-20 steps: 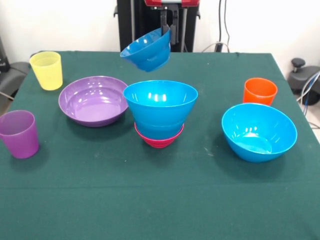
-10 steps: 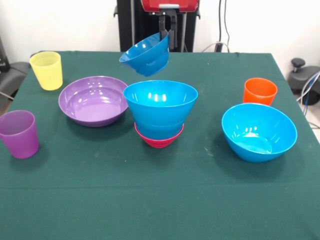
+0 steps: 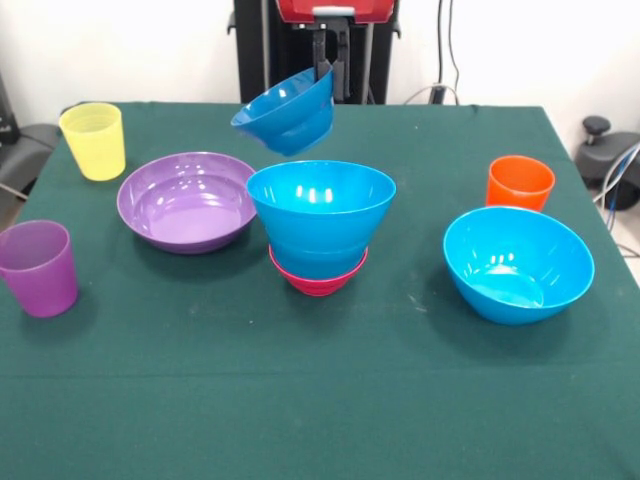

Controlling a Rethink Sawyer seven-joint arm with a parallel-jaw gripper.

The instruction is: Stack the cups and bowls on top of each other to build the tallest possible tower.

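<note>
My gripper comes down at the top centre and is shut on the rim of a small blue bowl, which hangs tilted in the air above and behind the tower. The tower is a blue bowl nested on a small magenta bowl at mid table. A wide purple bowl lies left of it. A large blue bowl sits at the right. The yellow cup stands far left at the back, the purple cup at the left edge, the orange cup at the right.
The green tablecloth covers the table. The robot's black pedestal stands behind the far edge. Cables and a black stand are off the table's right side.
The gripper has dropped a little and shifted slightly left with the small blue bowl in it. Everything on the table stays where it was.
</note>
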